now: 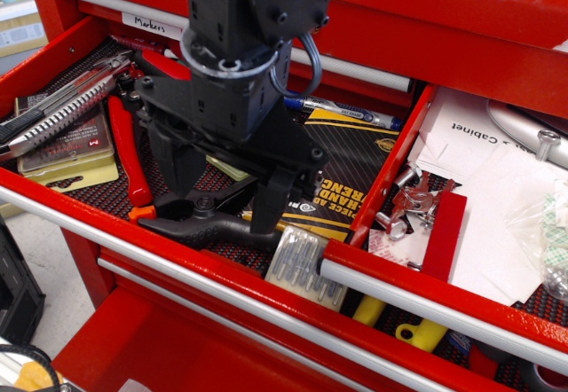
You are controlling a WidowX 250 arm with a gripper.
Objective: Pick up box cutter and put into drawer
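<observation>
The box cutter (64, 104) is a slim silver knife with a ribbed strip. It lies diagonally at the far left of the wide mesh-lined drawer, on top of a flat card pack (71, 151). My gripper (226, 188) hangs over the middle of that wide drawer, to the right of the box cutter and apart from it. Its two black fingers (182, 166) point down, spread open, with nothing held between them. The drawer (417, 308) with white paper sheets and small metal hardware stands pulled out at the right, behind its silver pull rail.
Red-handled pliers (129, 152) lie between the box cutter and my gripper. A black-handled tool (213, 225) lies under the fingers. A blue pen (346, 113), a black-yellow wrench pack (351, 175) and a clear bit case (306, 268) fill the right part. A red divider wall (395, 166) separates the drawers.
</observation>
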